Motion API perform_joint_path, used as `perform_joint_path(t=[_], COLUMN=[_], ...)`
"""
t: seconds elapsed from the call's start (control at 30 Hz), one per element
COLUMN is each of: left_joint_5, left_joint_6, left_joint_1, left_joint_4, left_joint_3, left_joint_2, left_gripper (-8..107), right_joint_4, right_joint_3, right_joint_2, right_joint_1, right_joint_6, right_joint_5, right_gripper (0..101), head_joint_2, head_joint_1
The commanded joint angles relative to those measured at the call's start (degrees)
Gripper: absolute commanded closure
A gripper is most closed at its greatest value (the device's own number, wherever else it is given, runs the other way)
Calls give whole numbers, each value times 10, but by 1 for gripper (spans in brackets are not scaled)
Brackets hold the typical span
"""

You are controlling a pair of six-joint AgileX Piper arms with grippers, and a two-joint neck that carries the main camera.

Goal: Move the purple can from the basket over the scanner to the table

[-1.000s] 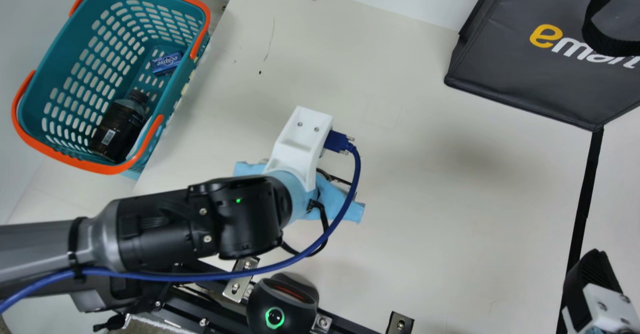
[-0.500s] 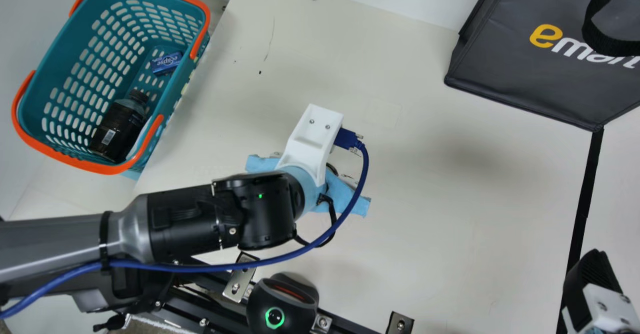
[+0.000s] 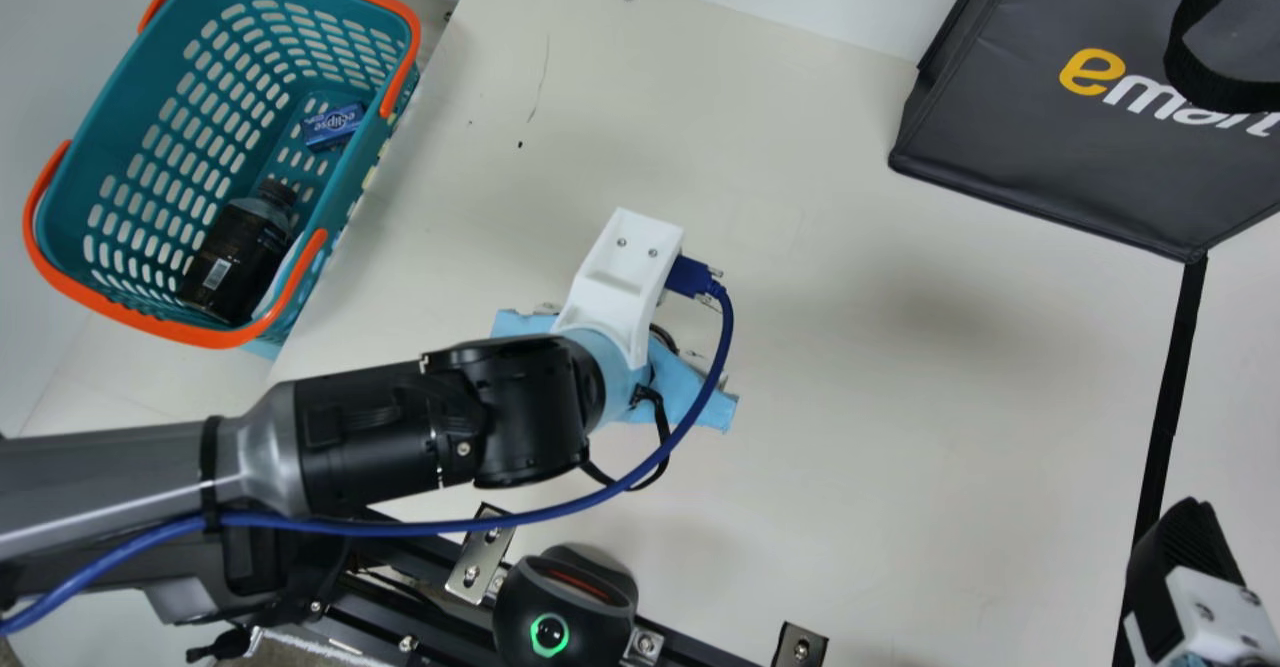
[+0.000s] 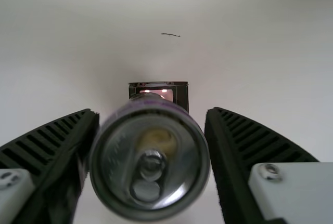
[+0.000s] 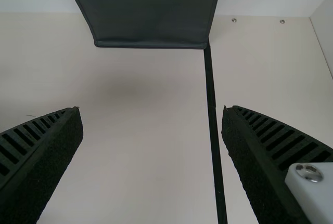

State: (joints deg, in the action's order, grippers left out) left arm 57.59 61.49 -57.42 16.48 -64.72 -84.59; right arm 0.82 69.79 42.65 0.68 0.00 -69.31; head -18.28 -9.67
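Cream table (image 3: 900, 427): centre
Dark grey fabric bag (image 3: 1060, 167): table's far right
Orange-rimmed teal plastic basket (image 3: 100, 147): table's left edge
Black ribbed left gripper (image 3: 612, 362): pinching the purple metal can (image 4: 151, 167) over the table
Black ribbed right gripper (image 3: 1185, 557): spread, near right
Rounded black scanner (image 3: 565, 612): near edge

Purple can (image 4: 171, 169) in left claw (image 3: 678, 379), tab end seemingly up.

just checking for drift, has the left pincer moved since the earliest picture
Yes, the left pincer has moved toward the main view's right: its white mount there sits farther from the basket.
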Motion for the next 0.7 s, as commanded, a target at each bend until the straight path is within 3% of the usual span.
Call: perform_joint_path(t=[0.0,0.2,0.67], left_joint_5=[-1,-8,-17], left_joint_6=[-4,-18,-148], left_joint_1=[2,7,65], left_joint_4=[-2,-14,-97], left_joint_3=[1,1,-7], left_joint_2=[1,20,161], left_gripper=[27,9,9], right_joint_4=[0,0,0], right_joint_3=[0,0,0], right_joint_2=[0,0,0], right_joint_1=[0,0,0], right_joint_6=[0,0,0], right_joint_5=[0,0,0], right_gripper=[6,6,6], head_joint_2=[-1,-1,-1], head_joint_1=[17,17,17])
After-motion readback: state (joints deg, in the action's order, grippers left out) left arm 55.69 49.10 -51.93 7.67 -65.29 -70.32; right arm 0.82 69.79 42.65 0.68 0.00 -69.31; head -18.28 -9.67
